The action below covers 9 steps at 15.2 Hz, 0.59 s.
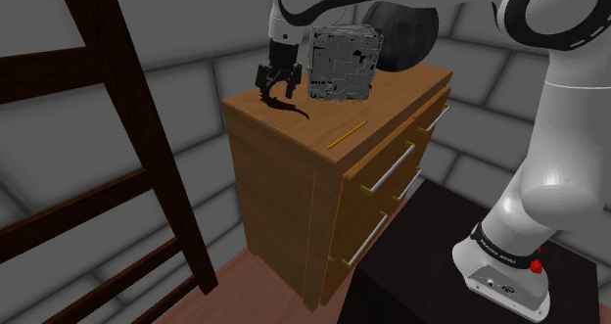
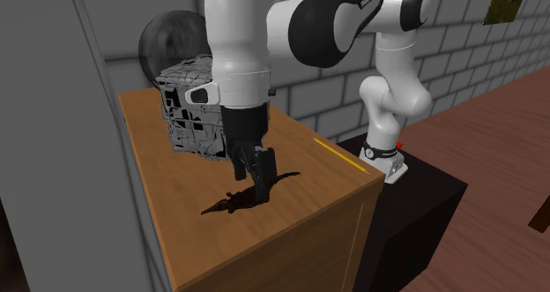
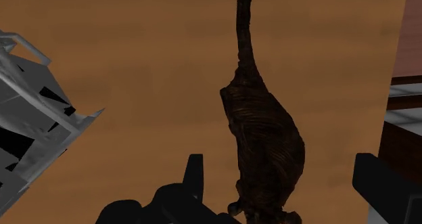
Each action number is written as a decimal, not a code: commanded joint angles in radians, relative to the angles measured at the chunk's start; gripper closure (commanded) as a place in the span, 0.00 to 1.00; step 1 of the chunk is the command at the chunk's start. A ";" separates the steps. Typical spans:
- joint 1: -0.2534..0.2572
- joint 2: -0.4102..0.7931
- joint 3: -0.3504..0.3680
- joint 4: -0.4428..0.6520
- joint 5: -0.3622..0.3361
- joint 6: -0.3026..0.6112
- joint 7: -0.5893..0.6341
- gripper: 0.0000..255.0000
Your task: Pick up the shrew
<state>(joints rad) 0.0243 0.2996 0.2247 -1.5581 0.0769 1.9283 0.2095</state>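
Observation:
The shrew [image 3: 264, 128] is a small dark brown animal figure with a long thin tail, lying on the wooden dresser top [image 2: 317, 202]. My black gripper [image 3: 280, 160] is lowered over it and open. The shrew's body lies between the two fingers, nearer to one finger [image 3: 195, 178] than to the other, and neither clasps it. In the second exterior view the gripper [image 2: 260, 183] reaches down to the shrew [image 2: 236, 199]. In the shoulder view the gripper [image 1: 279, 92] sits near the dresser's back corner, with the shrew's [image 1: 292, 109] tail curling out beside it.
A grey, broken-looking box [image 1: 343, 63] stands on the dresser close beside the gripper, with a dark sphere [image 1: 406, 33] behind it. A thin yellow stick [image 1: 348, 133] lies near the drawer-side edge. A dark wooden ladder [image 1: 147, 146] leans at the shoulder view's left.

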 commanded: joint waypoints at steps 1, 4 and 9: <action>0.000 0.004 0.000 -0.017 0.000 0.022 -0.001 0.00; 0.000 0.004 0.000 -0.017 0.000 0.021 -0.001 1.00; 0.001 0.013 -0.001 -0.005 -0.002 0.018 -0.001 1.00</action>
<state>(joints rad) 0.0231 0.3029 0.2228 -1.5630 0.0754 1.9488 0.2075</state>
